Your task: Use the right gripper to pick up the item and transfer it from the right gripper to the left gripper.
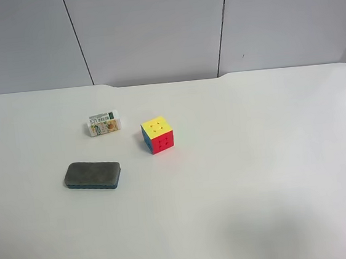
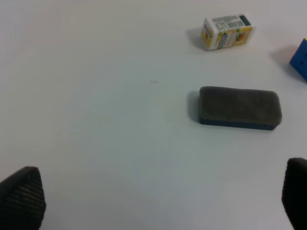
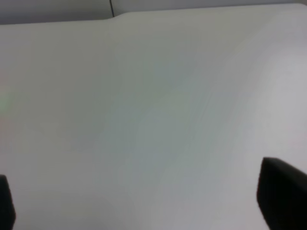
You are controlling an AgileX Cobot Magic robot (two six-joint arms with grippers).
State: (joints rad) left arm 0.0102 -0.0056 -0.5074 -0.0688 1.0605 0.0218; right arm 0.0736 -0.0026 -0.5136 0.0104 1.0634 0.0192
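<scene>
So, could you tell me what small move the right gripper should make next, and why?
Probably swing the right gripper toward the eraser. Its fingers are open over bare table, with no object in its wrist view, and the eraser lies untouched beside the cube and packet.

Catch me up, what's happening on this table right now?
Nothing is being handled yet. The eraser lies flat on the white table, felt side up, with a puzzle cube and a small labelled packet standing apart from it. Neither arm shows in the high view. The right pincer is open over bare table; the left pincer is open too, with the eraser ahead of it. The pickup hasn't started.
</scene>
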